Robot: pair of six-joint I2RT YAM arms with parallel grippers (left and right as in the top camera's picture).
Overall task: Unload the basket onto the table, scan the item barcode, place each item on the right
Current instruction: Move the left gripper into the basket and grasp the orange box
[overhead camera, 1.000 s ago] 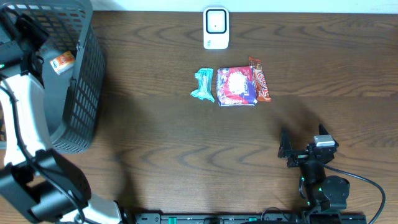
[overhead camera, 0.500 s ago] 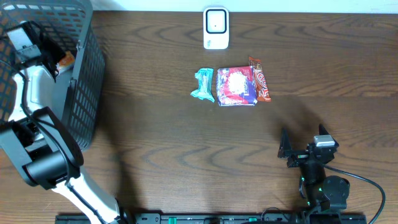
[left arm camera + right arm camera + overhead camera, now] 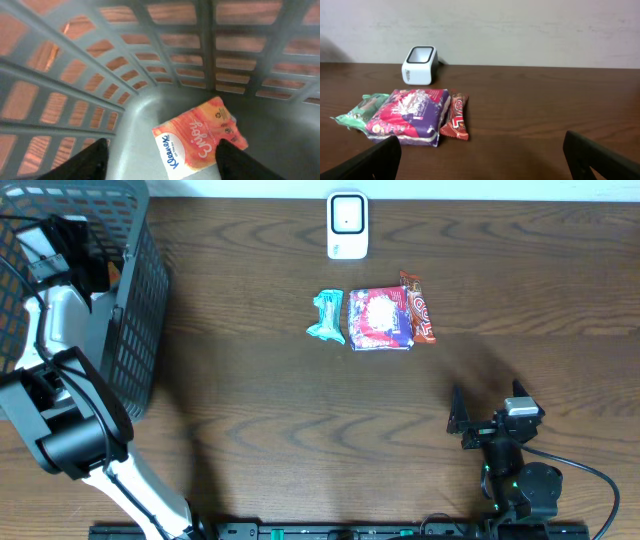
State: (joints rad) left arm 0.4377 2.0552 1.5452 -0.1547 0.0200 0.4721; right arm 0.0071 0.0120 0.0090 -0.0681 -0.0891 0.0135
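Note:
My left gripper reaches down inside the grey basket at the table's left. In the left wrist view it stands open over an orange Kleenex tissue pack lying flat on the basket floor. The left finger is apart from the pack and the right finger is at its edge. From overhead only a sliver of the pack shows. The white scanner stands at the back centre. My right gripper rests open near the front right, holding nothing.
A teal packet, a pink-and-purple pack and a red bar lie side by side in front of the scanner. The basket's lattice walls close in around the left gripper.
The left arm swung over the basket and its gripper lowered toward the tissue pack, now mostly covering it from overhead. The right arm and the table items stayed still.

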